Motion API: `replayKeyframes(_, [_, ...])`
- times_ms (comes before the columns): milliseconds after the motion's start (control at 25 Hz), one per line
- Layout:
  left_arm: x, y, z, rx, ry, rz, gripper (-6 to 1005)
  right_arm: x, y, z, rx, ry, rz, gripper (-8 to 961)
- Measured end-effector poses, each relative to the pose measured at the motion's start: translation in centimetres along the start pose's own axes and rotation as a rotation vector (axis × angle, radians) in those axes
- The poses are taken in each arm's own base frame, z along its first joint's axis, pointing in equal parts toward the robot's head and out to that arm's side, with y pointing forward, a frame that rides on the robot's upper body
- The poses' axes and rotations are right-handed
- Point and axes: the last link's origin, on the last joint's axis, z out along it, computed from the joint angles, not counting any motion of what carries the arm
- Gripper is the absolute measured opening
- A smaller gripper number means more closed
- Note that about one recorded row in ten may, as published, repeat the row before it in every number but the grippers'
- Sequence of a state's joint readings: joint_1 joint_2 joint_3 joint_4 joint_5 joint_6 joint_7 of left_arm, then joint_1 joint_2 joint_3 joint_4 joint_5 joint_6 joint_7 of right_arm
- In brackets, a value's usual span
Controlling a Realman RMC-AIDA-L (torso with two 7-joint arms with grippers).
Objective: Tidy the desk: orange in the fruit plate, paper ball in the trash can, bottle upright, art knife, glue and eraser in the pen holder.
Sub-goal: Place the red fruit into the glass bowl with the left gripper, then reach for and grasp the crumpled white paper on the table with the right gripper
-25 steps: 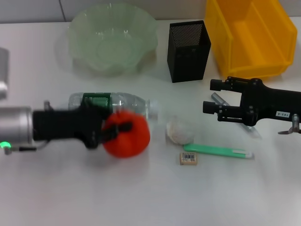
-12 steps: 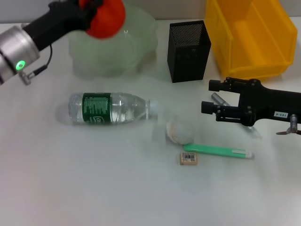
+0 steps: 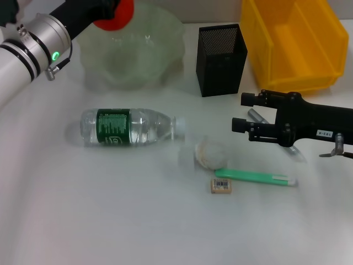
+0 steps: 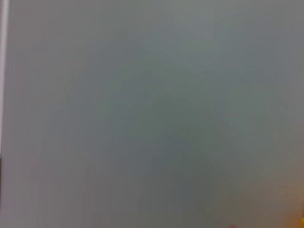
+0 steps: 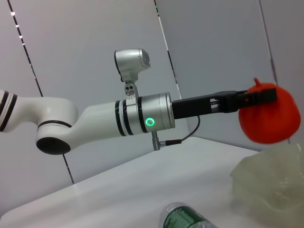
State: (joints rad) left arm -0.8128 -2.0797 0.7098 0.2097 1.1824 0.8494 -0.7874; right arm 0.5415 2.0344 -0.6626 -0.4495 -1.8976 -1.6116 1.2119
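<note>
Left hand (image 3: 110,8), closed on orange (image 3: 115,14), has risen from worktop centre to upper left, over fruit plate (image 3: 149,55) & near release; right hand (image 3: 242,113) looks open, empty.

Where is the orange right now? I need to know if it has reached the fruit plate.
Not yet: the orange is held in the left gripper in the air above the fruit plate, at the head view's far left.

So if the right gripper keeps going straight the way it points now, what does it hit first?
Probably nothing nearby: the right gripper, open, points toward the robot's left, passing between pen holder and paper ball. Height unclear.
</note>
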Motion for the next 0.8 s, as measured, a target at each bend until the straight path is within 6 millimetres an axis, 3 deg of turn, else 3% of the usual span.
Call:
replayKeyframes(440, [-0.1,0.3,0.2,-0.004,-0.004,0.04,454,0.0,0.0,0.2,0.001,-0.001,0.005,742])
replayKeyframes(600, [0.1,0.5,0.0,-0.025,0.02,0.014,628,-0.1,-0.1,0.2,0.004,-0.004,0.006,742])
replayKeyframes(800, [1.9,1.2,-2.4,-0.201,0.15,-0.109,772,-0.3,-0.3,-0.1,0.022,-0.018,0.004,742])
